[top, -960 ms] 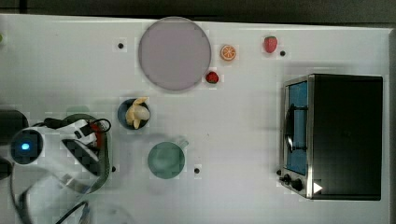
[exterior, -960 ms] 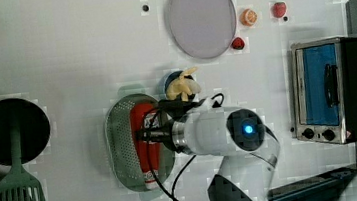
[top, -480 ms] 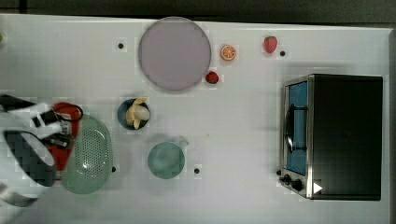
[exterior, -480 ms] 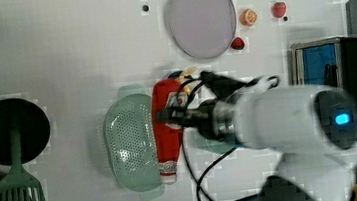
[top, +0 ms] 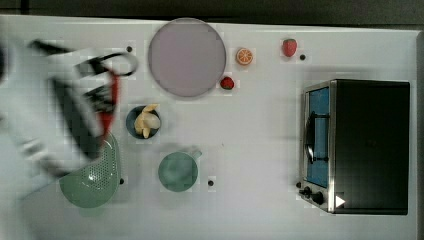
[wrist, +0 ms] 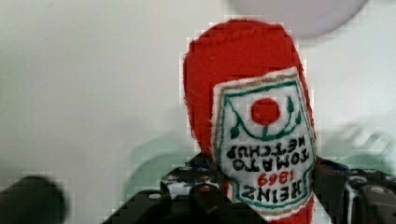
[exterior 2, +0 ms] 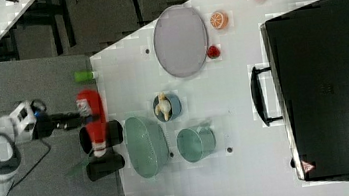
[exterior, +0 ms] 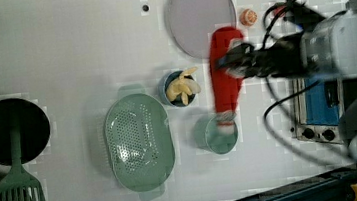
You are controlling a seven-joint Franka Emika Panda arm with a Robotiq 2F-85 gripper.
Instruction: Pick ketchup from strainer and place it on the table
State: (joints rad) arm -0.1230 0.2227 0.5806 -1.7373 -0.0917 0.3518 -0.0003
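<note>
The ketchup (exterior: 227, 83), a soft red bottle with a white cap and a white-and-red label, hangs in the air with my gripper (exterior: 232, 62) shut on its middle. In the left view it lies over the gap between the banana bowl and the oven, cap end just over the cup. The top view shows the ketchup (top: 113, 102) as a red streak in my blurred gripper (top: 106, 97), beyond one end of the pale green strainer (top: 92, 177). The strainer (exterior: 139, 142) holds nothing and rests on the white table (exterior: 61, 52). In the wrist view the ketchup (wrist: 252, 116) label faces the camera between the dark fingers (wrist: 187, 186).
A teal cup (top: 177, 171), a blue bowl of banana pieces (top: 144, 121) and a grey-lilac plate (top: 187, 56) stand near the strainer. An orange slice (top: 244, 56) and strawberries (top: 289, 47) lie beyond the plate. A toaster oven (top: 360, 145) fills the top view's right. A black pan (exterior: 11, 130) and green spatula (exterior: 16, 198) sit at the left view's left.
The arm has risen and carried the ketchup off the strainer's side, toward the plate in the top view and rightward in the left view. The strainer stayed put.
</note>
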